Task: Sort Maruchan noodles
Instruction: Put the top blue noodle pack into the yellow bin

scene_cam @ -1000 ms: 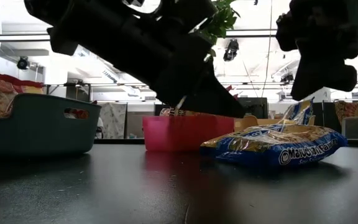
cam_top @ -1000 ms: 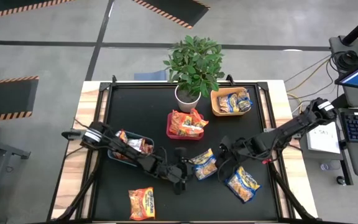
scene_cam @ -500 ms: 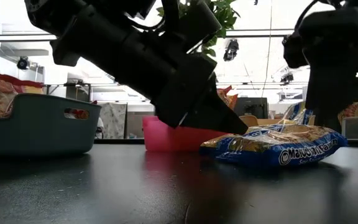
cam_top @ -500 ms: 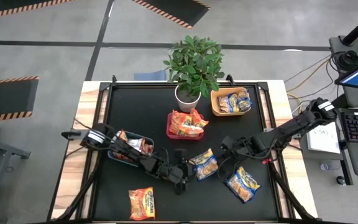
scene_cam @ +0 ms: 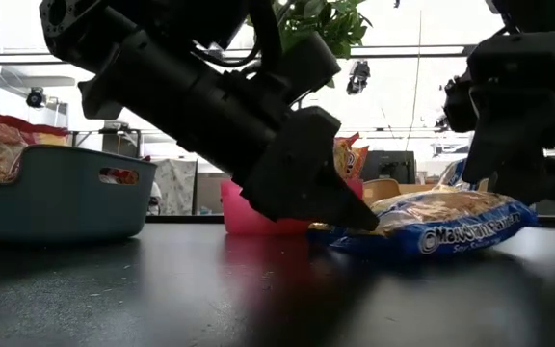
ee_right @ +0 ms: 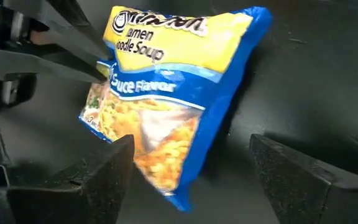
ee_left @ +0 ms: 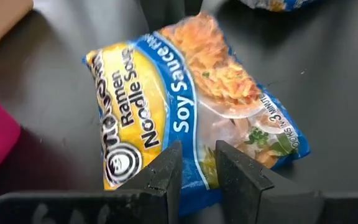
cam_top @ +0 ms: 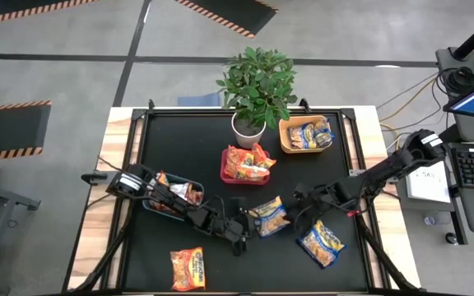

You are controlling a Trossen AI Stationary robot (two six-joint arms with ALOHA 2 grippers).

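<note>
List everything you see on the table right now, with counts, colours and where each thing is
Blue-and-yellow packets: two loose, mid-table, one nearer the front right.
Orange packet: one, front left.
Red bin: one, centre, holding orange packets.
Orange bin: one, back right, holding blue-and-yellow packets.
Grey-blue bin: one, left, holding packets.
Potted plant: one, green, back centre.
Left gripper: fingers narrowly apart at the mid-table packet's edge.
Right gripper: open, beside the same packet.

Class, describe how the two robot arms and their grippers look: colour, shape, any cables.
Both arms are black, built of jointed blocky segments. The left gripper has two narrow, flat-faced black fingers. The right gripper has broad, wedge-shaped black fingers. Thin dark cables loop beside the right arm.
</note>
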